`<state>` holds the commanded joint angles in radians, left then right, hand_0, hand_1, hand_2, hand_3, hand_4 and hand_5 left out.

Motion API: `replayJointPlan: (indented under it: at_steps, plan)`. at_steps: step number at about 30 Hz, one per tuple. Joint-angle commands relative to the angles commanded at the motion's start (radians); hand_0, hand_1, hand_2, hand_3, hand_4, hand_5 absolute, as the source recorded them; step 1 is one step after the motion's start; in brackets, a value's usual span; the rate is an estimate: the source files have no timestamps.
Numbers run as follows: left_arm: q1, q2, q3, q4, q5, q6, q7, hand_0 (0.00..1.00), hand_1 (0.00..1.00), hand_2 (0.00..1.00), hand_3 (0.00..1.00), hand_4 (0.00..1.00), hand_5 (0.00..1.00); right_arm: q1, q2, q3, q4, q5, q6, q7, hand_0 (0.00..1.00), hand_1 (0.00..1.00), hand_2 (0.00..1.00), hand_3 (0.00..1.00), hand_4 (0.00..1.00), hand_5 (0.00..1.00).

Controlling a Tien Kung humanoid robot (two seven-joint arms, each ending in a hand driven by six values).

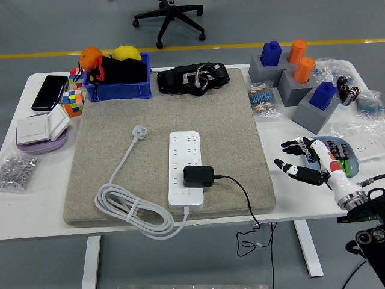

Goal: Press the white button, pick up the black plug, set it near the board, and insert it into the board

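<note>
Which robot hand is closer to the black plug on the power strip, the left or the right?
Right. The right robot hand hovers open to the right of the black plug, past the mat's edge. The left robot hand is not in view.

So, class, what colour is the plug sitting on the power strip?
Black plug, clearest in the head view.

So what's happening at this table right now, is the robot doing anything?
Nothing is being held at this moment. The right robot hand hovers open at the table's right side, beside the beige mat. On the mat lies a white power strip with a black plug sitting on its near end, its cable trailing off the table edge. The strip's own white cord lies coiled beside it. The left arm isn't visible.
</note>
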<state>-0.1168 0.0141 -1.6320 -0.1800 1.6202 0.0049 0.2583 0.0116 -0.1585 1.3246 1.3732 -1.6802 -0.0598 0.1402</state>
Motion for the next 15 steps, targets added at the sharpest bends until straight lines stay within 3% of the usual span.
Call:
replayJointPlan:
  at_steps: [15]
  plan:
    - [-0.004, 0.001, 0.002, 0.000, -0.005, 0.001, -0.004, 0.465, 0.496, 0.511, 0.577, 0.599, 0.256, 0.001, 0.004, 0.012, -0.002, 0.000, 0.000, -0.001, 0.666, 0.603, 0.577, 0.599, 0.860, 0.328]
